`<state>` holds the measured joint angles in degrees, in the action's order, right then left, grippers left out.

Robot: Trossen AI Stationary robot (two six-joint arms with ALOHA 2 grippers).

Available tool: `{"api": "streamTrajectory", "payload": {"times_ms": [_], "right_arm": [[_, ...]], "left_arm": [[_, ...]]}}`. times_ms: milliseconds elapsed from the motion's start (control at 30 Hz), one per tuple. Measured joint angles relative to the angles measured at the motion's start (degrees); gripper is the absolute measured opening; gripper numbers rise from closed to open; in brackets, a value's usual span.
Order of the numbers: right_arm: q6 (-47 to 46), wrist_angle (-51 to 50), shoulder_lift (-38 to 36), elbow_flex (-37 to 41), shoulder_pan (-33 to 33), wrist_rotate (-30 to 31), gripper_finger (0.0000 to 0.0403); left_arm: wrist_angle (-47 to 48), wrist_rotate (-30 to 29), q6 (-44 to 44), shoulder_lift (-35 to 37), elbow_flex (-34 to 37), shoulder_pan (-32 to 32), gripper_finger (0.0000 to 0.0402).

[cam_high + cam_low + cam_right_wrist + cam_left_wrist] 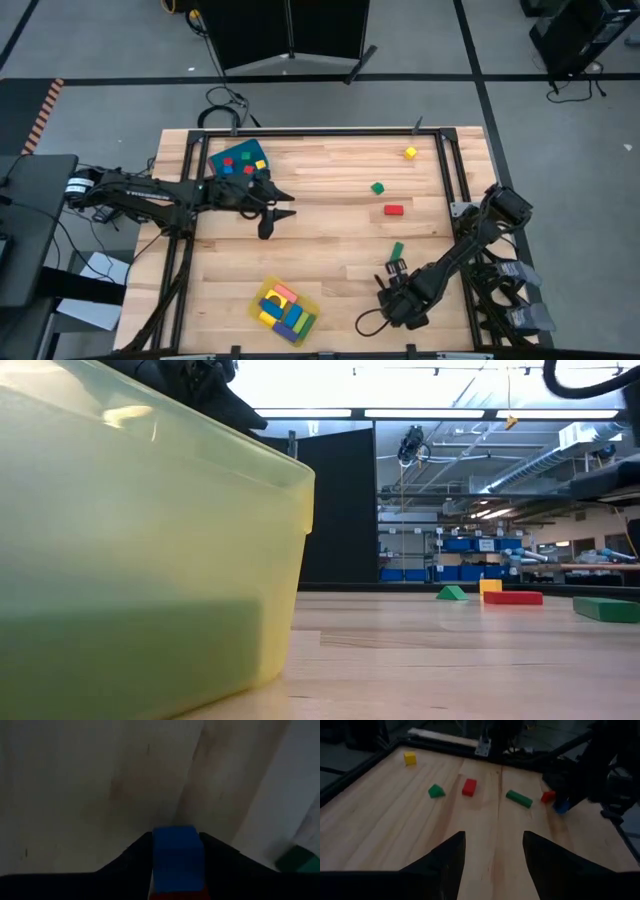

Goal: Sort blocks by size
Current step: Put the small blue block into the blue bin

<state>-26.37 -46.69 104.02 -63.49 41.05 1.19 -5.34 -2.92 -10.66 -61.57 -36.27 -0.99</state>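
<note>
On our counter [320, 250], the blue bin [240, 162] lies just behind our left claw [276, 208], which hangs released; the yellow tray [288, 309] lies beside our right claw [392, 272], clenched on a blue block [176, 851] with a red block [548, 796] touching it. We judge the step a pickup; next comes carrying it to a container. Loose blocks [393, 210] lie ahead of the left claw.

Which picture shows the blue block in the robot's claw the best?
The right wrist view: the blue block fills the middle, pinched between the right gripper's fingers. The left wrist view shows it only as a small blue spot under the far arm. The high view hides it beneath that gripper, and the low view doesn't show it.
</note>
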Motion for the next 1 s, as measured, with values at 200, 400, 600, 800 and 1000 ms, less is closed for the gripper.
{"api": "streamTrajectory", "payload": {"times_ms": [200, 400, 600, 800, 1000], "right_arm": [[2.67, 0.41, -0.02, -1.45, -3.4, 0.86, 0.0142], [14.55, 2.81, -0.04, -8.42, -10.42, 9.98, 0.0142], [29.33, 21.23, -0.06, -11.61, -24.19, 17.19, 0.0142], [34.29, 53.89, 5.15, -11.6, -38.92, 13.17, 0.0142], [26.39, 73.74, 16.16, -16.95, -48.71, 8.74, 0.0142]], "left_arm": [[1.12, -0.3, -0.47, 3.42, 0.02, 1.05, 0.0206], [5.31, -5.65, 0.11, 11.91, 0.02, 4.33, 0.0206], [9.94, -13.0, 1.48, 19.14, 0.02, 8.89, 0.0206], [10.66, -18.57, 4.65, 22.78, 0.0, 12.1, 0.0206], [10.85, -19.63, 5.86, 24.94, -0.04, 12.41, 0.0206]]}}
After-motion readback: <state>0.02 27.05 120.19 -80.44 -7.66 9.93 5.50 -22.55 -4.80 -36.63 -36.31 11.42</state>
